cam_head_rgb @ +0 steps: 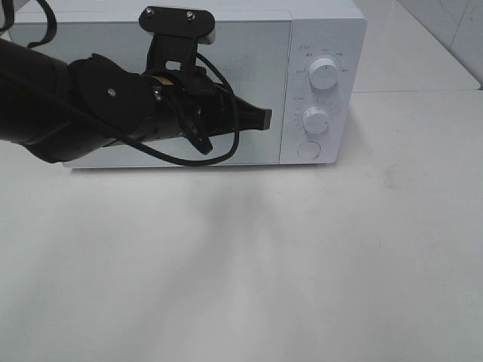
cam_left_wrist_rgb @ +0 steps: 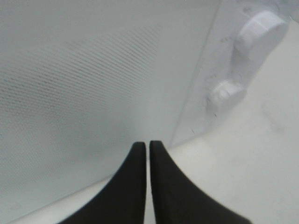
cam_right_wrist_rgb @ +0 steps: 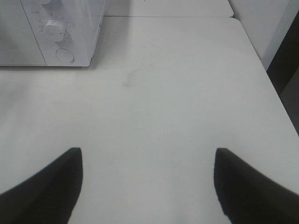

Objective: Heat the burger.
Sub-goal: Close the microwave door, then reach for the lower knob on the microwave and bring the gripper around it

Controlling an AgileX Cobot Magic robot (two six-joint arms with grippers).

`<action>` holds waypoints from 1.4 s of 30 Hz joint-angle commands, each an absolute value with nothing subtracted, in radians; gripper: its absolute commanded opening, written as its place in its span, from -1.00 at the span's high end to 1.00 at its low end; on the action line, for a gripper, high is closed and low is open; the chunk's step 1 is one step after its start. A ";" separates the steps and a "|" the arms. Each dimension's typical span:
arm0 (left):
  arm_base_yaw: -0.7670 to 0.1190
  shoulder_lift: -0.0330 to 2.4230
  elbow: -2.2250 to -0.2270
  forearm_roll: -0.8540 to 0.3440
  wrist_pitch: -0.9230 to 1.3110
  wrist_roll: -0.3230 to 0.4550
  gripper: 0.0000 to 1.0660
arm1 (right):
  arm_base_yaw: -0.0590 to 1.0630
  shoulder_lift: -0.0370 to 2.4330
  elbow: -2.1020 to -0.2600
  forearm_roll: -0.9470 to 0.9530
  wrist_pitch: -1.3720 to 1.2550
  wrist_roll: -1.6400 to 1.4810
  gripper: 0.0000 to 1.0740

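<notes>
No burger shows, yet being soft and stacked it probably wants a gentle side grip; left pincer [cam_left_wrist_rgb: 148, 143] clenched empty, right pincer [cam_right_wrist_rgb: 148, 150] released.

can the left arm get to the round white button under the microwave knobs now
Probably yes: the shut left gripper hangs by the door edge of the white microwave, with nothing between it and the round white button.

Plain white table [cam_head_rgb: 317, 271], soft diffuse light

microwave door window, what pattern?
The door shows a fine dotted mesh on pale grey; clearest in the left wrist view.
</notes>
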State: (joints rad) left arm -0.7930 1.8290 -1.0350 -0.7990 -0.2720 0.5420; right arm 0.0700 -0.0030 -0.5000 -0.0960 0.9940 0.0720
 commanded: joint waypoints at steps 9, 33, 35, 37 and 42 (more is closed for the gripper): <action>-0.788 1.737 -1.031 -0.776 0.226 0.587 -0.82 | 0.064 -0.032 -0.498 -0.097 0.997 0.057 -0.42; -0.405 1.479 -1.000 -0.432 0.888 0.309 -0.91 | 0.064 -0.032 -0.498 -0.097 0.997 0.057 -0.42; -0.372 1.440 -0.973 -0.397 0.891 0.276 -0.91 | 0.064 -0.032 -0.498 -0.097 0.997 0.057 -0.42; -0.312 1.377 -0.926 -0.349 0.893 0.241 -0.91 | 0.064 -0.032 -0.498 -0.097 0.997 0.057 -0.42; -0.213 1.284 -0.868 -0.300 0.905 0.206 -0.91 | 0.064 -0.032 -0.498 -0.097 0.997 0.057 -0.42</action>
